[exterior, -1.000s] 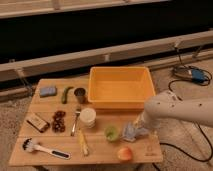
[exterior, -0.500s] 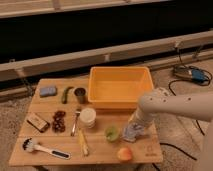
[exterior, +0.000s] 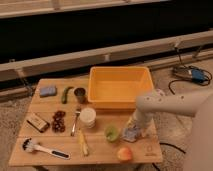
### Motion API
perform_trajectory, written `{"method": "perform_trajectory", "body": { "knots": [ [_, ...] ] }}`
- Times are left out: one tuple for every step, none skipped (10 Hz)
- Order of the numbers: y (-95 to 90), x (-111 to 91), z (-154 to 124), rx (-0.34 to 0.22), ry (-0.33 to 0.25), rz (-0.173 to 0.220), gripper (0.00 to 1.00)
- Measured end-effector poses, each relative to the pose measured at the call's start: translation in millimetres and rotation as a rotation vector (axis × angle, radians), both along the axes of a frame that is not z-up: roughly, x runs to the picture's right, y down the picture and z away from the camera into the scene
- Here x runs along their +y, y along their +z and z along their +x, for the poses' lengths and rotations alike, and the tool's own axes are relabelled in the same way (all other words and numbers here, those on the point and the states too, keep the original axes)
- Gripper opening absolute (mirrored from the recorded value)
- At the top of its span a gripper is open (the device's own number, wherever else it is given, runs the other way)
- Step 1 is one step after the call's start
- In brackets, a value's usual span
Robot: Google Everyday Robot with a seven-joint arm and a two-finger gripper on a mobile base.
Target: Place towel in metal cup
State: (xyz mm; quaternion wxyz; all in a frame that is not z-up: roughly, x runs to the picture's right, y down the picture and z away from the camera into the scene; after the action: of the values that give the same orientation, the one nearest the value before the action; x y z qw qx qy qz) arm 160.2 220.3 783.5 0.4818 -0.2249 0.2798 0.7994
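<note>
Pale blue-grey towel [exterior: 131, 134] directly beneath gripper [exterior: 134, 128], jaws spread wide, lowering toward cloth; metal cup [exterior: 80, 93] well apart, far left.

Arm lowered; claw [exterior: 134, 125] now above towel [exterior: 130, 135].

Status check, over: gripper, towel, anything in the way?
Gripper low at towel, near right of table. Metal cup far left, well apart. Green cup, white container roughly along the way.

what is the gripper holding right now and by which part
Cannot be told. The gripper is above the towel, which lies on the table, not lifted.
</note>
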Motion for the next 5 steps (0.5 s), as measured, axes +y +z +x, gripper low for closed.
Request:
{"method": "perform_trajectory", "body": {
  "knots": [
    [1.1, 2.4, -2.1, -0.004, -0.004, -0.012, 0.59],
    [1.4, 4.2, -3.1, -0.005, -0.006, -0.021, 0.51],
    [1.8, 6.2, -4.5, -0.005, -0.009, -0.031, 0.41],
    [1.7, 8.3, -4.9, -0.002, -0.012, -0.040, 0.29],
    [1.4, 9.8, -5.1, 0.002, -0.013, -0.046, 0.21]
  ]
}}
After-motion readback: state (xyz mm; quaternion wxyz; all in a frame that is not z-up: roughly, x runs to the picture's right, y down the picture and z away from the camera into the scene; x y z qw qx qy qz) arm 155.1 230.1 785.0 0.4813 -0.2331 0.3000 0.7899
